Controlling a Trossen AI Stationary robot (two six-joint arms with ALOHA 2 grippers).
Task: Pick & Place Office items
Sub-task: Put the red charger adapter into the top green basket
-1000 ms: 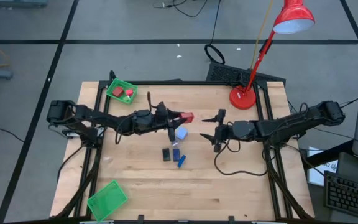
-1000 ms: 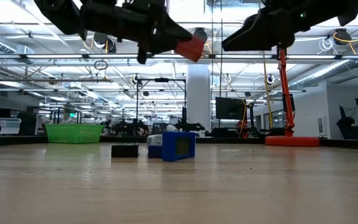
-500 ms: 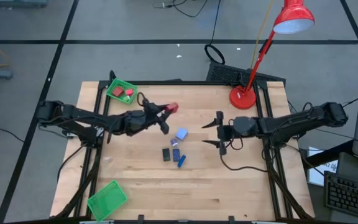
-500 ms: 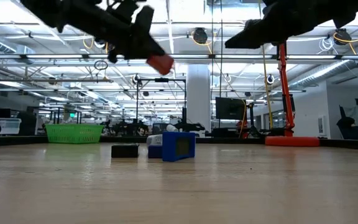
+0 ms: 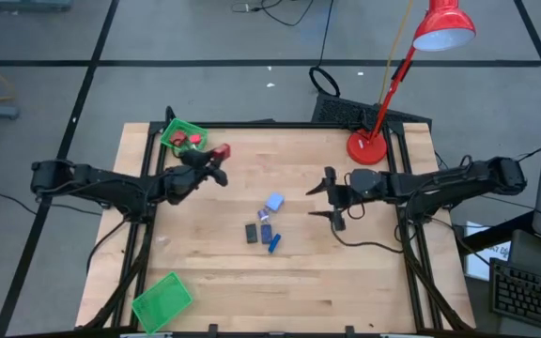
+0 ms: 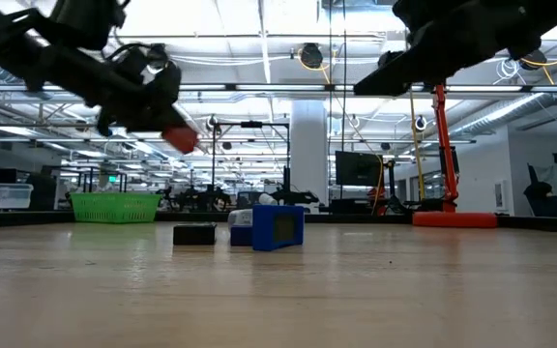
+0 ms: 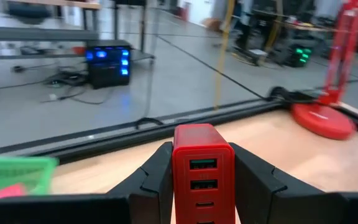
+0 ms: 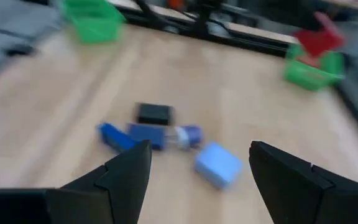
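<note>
Looking straight down, the left claw (image 5: 216,155) is clamped on a red block (image 5: 221,152) held just beside the green tray (image 5: 172,132) at the surface's (image 5: 364,272) far left corner; only the left wrist view shows that this block (image 7: 202,168) is a charger-like piece with stacked ports on its face, pinched between both fingers (image 7: 156,177). From the low view it hangs well above the wood. The right claw (image 5: 326,196) hovers with its fingers spread apart, holding nothing, near the remaining pieces: a light-blue block (image 5: 274,202), a black rectangle (image 5: 251,233) and a blue stick (image 5: 274,241). No writing is legible.
</note>
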